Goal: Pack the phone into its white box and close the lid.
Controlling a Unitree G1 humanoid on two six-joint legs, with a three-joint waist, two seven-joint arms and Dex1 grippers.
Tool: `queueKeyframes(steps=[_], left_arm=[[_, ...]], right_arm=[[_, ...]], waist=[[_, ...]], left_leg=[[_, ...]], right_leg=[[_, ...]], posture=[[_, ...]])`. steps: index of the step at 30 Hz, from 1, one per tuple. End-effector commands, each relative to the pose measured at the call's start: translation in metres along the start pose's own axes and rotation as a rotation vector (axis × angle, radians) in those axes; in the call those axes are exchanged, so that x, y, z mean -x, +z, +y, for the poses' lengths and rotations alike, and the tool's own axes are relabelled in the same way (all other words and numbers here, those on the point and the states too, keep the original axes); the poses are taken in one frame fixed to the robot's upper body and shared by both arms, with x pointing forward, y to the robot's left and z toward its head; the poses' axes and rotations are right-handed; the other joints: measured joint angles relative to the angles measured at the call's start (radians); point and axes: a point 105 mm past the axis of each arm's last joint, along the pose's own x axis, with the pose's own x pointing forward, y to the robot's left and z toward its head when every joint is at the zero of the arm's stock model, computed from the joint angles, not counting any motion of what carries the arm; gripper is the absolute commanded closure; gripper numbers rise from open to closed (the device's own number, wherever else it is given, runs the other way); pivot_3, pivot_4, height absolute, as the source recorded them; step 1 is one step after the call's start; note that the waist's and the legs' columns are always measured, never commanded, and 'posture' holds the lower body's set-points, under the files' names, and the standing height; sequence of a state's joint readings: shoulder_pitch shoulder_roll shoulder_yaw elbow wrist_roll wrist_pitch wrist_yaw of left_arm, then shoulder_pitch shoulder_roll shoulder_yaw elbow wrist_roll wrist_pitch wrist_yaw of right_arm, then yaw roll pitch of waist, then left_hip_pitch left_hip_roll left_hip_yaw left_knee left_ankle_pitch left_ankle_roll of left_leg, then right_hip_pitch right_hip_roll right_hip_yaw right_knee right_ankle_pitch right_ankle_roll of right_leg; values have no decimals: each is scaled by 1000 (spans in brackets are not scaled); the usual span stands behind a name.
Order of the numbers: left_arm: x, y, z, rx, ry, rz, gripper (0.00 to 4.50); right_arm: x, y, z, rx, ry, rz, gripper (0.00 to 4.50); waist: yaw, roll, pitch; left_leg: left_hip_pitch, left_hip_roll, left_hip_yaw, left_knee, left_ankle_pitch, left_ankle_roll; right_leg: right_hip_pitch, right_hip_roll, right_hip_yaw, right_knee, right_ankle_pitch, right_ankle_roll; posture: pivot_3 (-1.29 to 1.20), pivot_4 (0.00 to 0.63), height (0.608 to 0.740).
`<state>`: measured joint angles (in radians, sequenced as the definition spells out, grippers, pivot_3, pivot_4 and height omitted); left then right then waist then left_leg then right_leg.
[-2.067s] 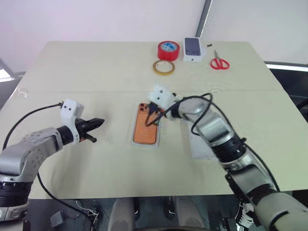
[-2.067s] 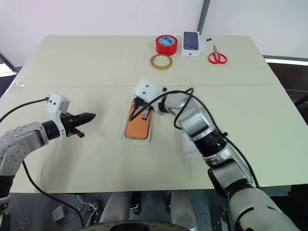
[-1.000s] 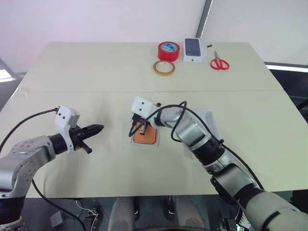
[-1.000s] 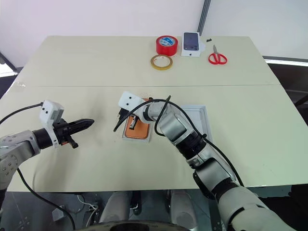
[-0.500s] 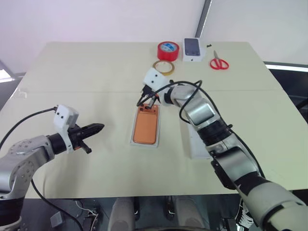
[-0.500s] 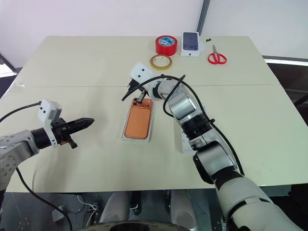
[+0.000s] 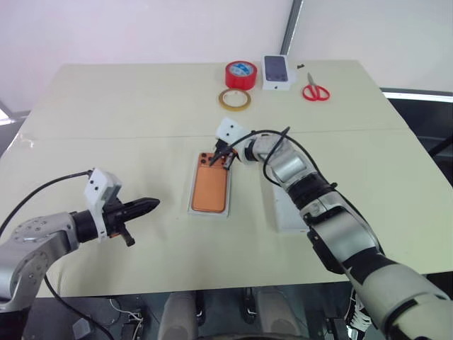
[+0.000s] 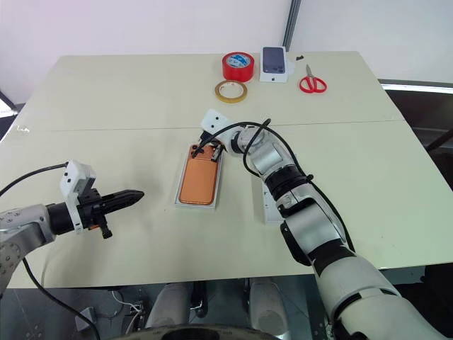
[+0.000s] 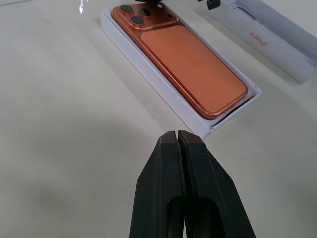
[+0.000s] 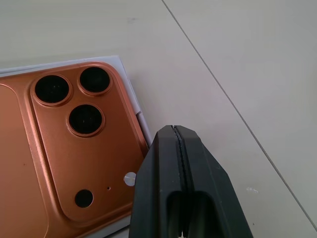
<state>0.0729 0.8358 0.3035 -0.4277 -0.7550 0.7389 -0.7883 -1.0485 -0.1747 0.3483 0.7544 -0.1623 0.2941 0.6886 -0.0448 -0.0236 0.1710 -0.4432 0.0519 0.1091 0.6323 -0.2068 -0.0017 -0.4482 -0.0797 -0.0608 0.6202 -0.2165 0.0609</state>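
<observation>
Phone [image 7: 210,187] lies back-up in the white box [image 7: 192,202] at the middle of the table [image 7: 106,106], its three dark lenses at the far end. The orange back sits low inside the thin white walls, and the box is uncovered. My right gripper [image 7: 214,160] hangs over the far, lens end of the phone, its two black fingers pressed together on nothing, tips just beside the box's far corner; I cannot tell whether they touch it. The lid [image 7: 283,212] lies flat on the table just to the right of the box, partly under my right forearm. My left gripper [image 7: 151,204] is clenched too, empty, pointing toward the box from the left and well apart from it. Along the far edge of the table sit a red tape roll [image 7: 241,74], a tan tape ring [image 7: 234,99], a small white box picturing a dark phone [image 7: 277,71], and red-handled scissors [image 7: 314,91].
</observation>
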Motion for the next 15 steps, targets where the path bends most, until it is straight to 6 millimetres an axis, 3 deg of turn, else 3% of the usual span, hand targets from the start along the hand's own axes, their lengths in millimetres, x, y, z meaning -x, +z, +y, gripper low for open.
queueKeyframes(steps=[1, 10, 15], left_arm=[[5, 11, -1, -42, 6, -24, 4402], [4, 12, 4, -37, 32, -33, 4402], [-9, 21, 24, 0, 156, -69, 4402]], right_arm=[[1, 14, 0, 39, 16, -37, 4500], [5, 17, 0, 71, 15, -54, 4500], [29, 23, -13, 87, -38, -102, 4500]], waist=[[0, 0, 0], [0, 0, 0], [6, 0, 0]], left_leg=[[0, 0, 0, 0, 0, 0], [0, 0, 0, 0, 0, 0], [0, 0, -1, 0, 0, 0]], right_leg=[[0, 0, 0, 0, 0, 0], [0, 0, 0, 0, 0, 0], [0, 0, 0, 0, 0, 0]], posture=[[0, 150, 740], [0, 150, 740], [0, 150, 740]])
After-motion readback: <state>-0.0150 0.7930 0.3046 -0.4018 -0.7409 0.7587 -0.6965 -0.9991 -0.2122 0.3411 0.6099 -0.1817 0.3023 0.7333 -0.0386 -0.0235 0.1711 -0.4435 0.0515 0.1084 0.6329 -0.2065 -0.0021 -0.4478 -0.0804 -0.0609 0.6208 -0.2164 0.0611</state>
